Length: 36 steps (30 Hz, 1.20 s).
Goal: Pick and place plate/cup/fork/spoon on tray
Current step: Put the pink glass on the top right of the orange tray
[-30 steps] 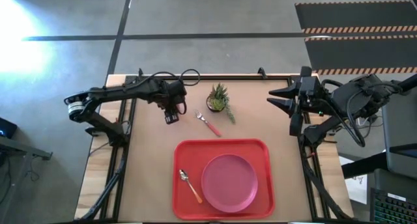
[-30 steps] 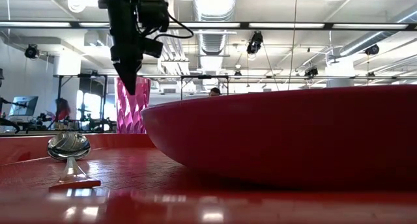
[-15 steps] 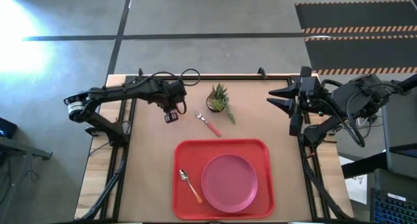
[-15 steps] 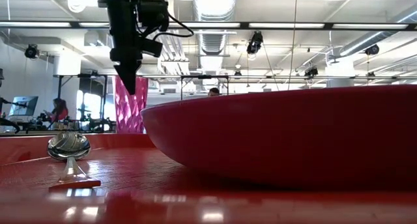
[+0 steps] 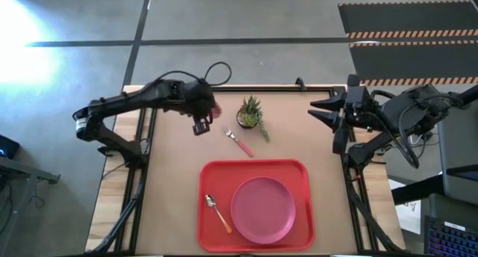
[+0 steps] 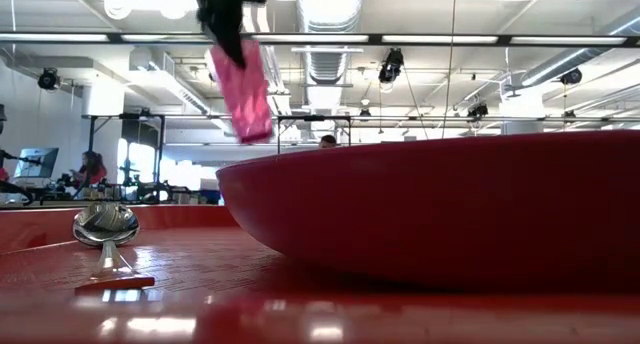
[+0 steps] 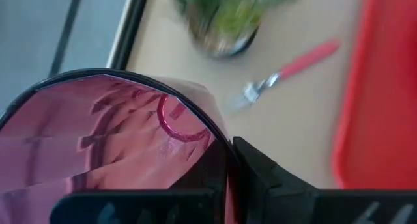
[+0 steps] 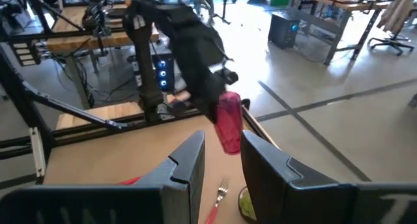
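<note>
while tilted, cup (image 6: 243, 89) hangs clamped

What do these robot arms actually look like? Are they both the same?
Both look alike: slim, dark, jointed arms. The left arm has a black cable looping above it and a pale ring at its shoulder end. The right arm carries a bundle of black cables. Each ends in a claw of two flat, dark, blade-like fingers.

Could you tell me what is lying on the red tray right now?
On the tray lie the plate and the spoon. The tray under the plate is hidden.
</note>
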Available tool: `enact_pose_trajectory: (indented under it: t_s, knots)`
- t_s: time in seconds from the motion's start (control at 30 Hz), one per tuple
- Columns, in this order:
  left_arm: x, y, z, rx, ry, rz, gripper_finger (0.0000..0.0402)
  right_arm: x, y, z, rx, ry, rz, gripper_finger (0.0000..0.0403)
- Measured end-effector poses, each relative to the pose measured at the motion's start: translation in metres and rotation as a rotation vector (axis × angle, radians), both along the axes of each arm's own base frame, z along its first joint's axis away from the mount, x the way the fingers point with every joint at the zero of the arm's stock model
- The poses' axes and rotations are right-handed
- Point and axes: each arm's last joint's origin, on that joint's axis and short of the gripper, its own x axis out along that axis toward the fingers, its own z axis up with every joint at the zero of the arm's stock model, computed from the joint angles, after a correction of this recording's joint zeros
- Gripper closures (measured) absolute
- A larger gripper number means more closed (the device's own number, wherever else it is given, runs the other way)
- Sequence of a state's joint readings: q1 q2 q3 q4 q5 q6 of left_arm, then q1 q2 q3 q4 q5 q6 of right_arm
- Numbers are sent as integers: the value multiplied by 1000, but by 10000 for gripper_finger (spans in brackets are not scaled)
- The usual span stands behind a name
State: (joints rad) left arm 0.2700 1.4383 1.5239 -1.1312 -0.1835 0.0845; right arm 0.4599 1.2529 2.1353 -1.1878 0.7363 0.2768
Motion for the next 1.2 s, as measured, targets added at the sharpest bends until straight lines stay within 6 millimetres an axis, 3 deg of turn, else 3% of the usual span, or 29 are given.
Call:
enact_pose_trajectory:
  t_s: [0.17, 0.3, 0.63, 0.73, 0.9, 1.2]
  knots:
    - [23, -24, 36, 26, -98, -103, 401, -8, -5, 0, 3, -1, -35, 314]
    - [46, -40, 43, 28, -104, -172, 401, -10, -6, 1, 8, -4, -38, 314]
    - [113, -86, 10, -41, -21, -368, 401, -12, -6, 1, 10, -4, -28, 314]
    - [130, -96, 8, -34, -48, -414, 401, -12, -7, 1, 6, -1, -27, 314]
    - [154, -108, 9, -51, -111, -463, 401, -12, -6, 1, 7, 1, -21, 314]
    - [187, -118, -14, -109, -138, -512, 402, -12, -6, 1, 15, 8, 3, 314]
